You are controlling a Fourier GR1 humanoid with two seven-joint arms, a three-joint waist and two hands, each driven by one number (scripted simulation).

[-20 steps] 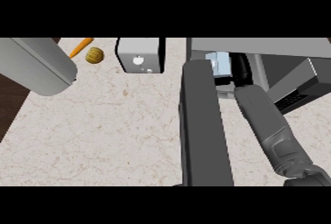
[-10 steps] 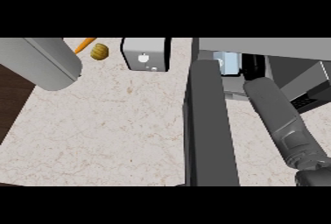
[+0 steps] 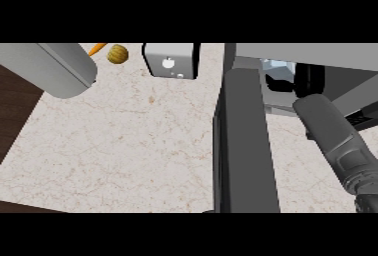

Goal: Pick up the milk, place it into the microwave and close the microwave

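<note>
Your right hand has shifted a little to the right by the microwave opening since a second ago. Only its black back and thumb show, so you cannot tell how its fingers are set. Its forearm slants up toward the microwave. The milk appears to sit inside already. The door stands open edge-on beside the arm, probably your next target.
</note>
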